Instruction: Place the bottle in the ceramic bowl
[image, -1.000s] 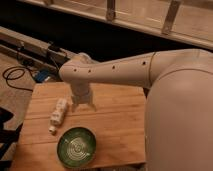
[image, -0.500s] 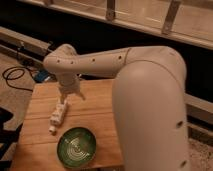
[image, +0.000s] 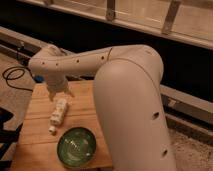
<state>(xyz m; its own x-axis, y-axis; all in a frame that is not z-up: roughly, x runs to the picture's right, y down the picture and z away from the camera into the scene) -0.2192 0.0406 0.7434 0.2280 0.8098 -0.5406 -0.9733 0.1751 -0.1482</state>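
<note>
One pincer (image: 59, 94), jaws spread and empty, just above bottle (image: 59, 113) lying mid-surface (image: 37, 132); ceramic bowl (image: 76, 146) near surface's front edge.

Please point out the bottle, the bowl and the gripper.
bottle (image: 59, 113): camera view, middle of its body.
bowl (image: 76, 148): camera view, bare inside bottom.
gripper (image: 60, 95): camera view, between its jaws, above the bottle.

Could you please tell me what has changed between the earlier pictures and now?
The arm swung toward the picture's left, its elbow farther from the camera; the gripper moved with it to hover just above the bottle, fingers open, nothing taken hold of. The bottle, lying on the table, and the bowl stayed put.
</note>
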